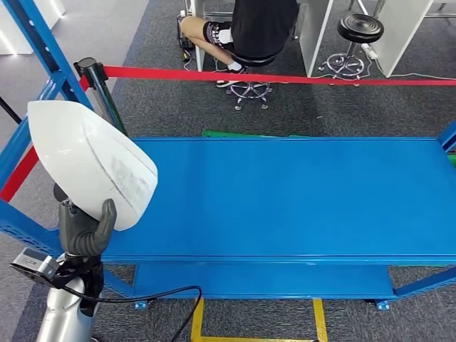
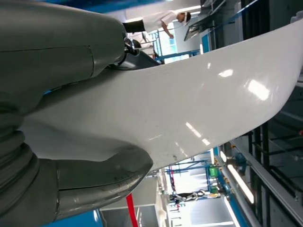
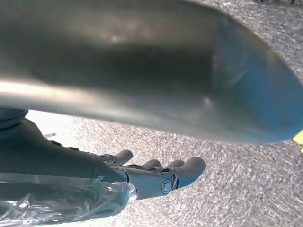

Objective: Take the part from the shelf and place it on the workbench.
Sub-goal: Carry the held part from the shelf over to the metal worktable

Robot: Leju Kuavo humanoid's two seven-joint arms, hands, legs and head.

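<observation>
Progress: pick looks done, place not yet done. White curved part [image 1: 91, 164] is off the shelf and in the air, over the left end of the blue shelf [image 1: 279, 199], not resting on it.
Left hand [image 1: 86, 231]: clamped on the part from below, thumb up against its lower edge; left wrist view shows grey fingers on both faces of the shell.
Right hand [image 3: 157, 172]: holds nothing, fingers fairly straight and side by side, hanging over grey carpet.
Left to do: put the part on the bench top, let go.
Shelf surface: flat blue metal, glossy.
Room: blue shelf frame [image 1: 32, 64] at left, red barrier tape [image 1: 279, 77] behind the shelf, person seated on a stool [image 1: 253, 32], 1 black stool [image 1: 359, 28] to the right.
</observation>
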